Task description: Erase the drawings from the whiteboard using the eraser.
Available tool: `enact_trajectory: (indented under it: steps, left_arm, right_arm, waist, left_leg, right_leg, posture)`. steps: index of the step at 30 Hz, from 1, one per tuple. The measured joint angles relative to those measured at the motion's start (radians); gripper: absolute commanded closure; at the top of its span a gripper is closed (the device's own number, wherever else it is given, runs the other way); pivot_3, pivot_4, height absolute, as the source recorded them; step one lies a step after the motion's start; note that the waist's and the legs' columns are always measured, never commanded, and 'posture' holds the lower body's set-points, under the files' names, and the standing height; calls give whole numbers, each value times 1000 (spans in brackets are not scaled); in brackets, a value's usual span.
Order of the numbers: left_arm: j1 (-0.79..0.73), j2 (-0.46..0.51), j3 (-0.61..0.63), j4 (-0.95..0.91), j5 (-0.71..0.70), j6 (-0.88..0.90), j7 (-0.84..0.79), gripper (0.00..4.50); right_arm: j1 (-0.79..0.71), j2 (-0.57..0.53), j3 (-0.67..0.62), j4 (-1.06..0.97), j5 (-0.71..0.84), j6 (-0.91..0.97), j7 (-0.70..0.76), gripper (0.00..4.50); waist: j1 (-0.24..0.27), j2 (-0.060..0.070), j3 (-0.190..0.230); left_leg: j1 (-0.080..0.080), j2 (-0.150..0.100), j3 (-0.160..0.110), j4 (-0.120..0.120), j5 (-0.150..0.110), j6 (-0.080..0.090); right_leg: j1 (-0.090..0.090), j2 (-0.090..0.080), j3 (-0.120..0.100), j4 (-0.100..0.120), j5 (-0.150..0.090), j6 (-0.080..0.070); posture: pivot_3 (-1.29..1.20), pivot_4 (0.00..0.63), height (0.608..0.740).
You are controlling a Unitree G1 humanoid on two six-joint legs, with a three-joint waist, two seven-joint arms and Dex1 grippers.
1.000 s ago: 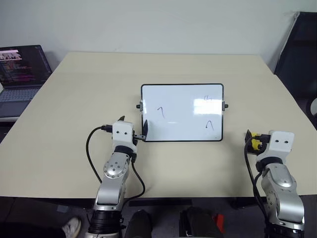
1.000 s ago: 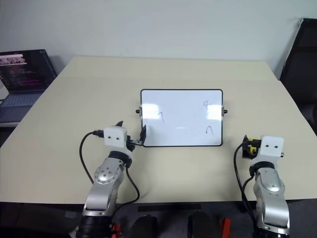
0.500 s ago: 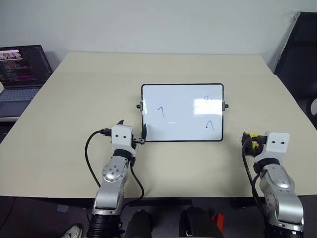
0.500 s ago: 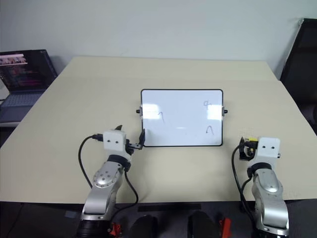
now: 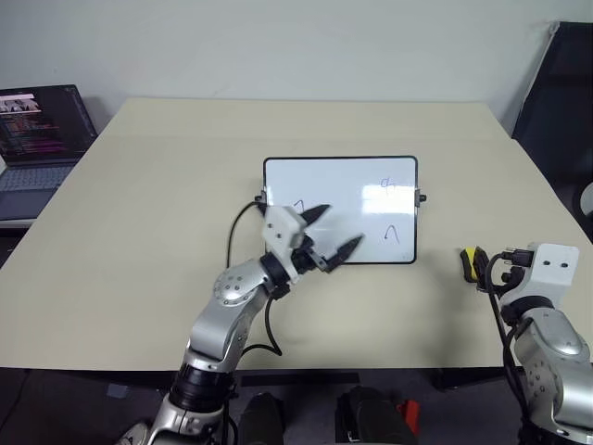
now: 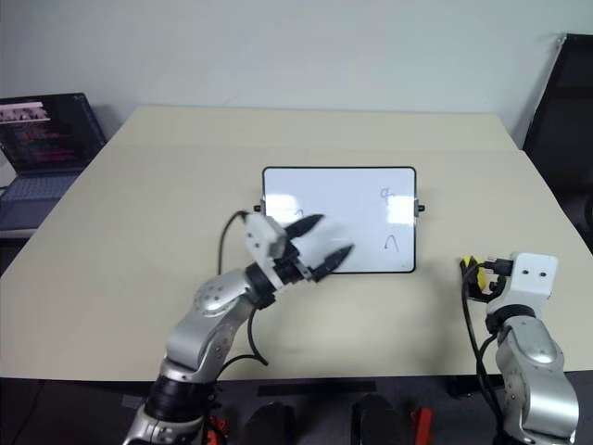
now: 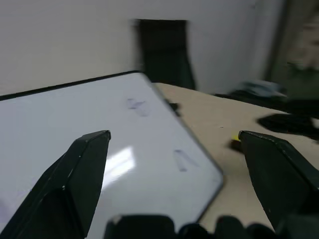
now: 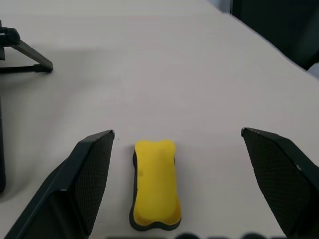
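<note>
Right wrist view: waisted yellow eraser [image 8: 155, 183] on matte table [image 8: 164, 74]

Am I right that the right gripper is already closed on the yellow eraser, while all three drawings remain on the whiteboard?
Not quite: the right gripper is open, and the eraser lies free on the table between its fingers, as the right wrist view shows. The three drawings do remain on the whiteboard.

Three drawings [image 5: 391, 232], one whiteboard [image 5: 357, 190], one eraser [image 8: 155, 183].
</note>
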Motion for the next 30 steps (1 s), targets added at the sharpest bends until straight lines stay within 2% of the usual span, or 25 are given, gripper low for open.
enact_trajectory:
  steps: [9,15,30]
  left_arm:
    - [-127,73,-90,250,57,-111,-266,0]
    - [-138,64,-92,288,85,-175,-282,0]
    - [-137,68,-91,322,117,-236,-290,0]
  right_arm:
    - [-106,-46,3,164,44,115,29,29]
    - [-153,-62,4,208,43,117,29,29]
    - [-134,-61,7,217,45,167,20,29]
  waist:
    - [0,1,1]
    - [2,1,1]
    - [1,2,1]
  left_leg:
    - [-2,0,0,-1,0,0]
    - [-2,0,0,-1,0,0]
    - [-2,0,0,-1,0,0]
  right_leg:
    - [-1,0,0,-2,0,0]
    - [-1,0,0,-2,0,0]
    - [-1,0,0,-1,0,0]
  posture:
    - [0,150,740]
    - [0,150,740]
    - [0,150,740]
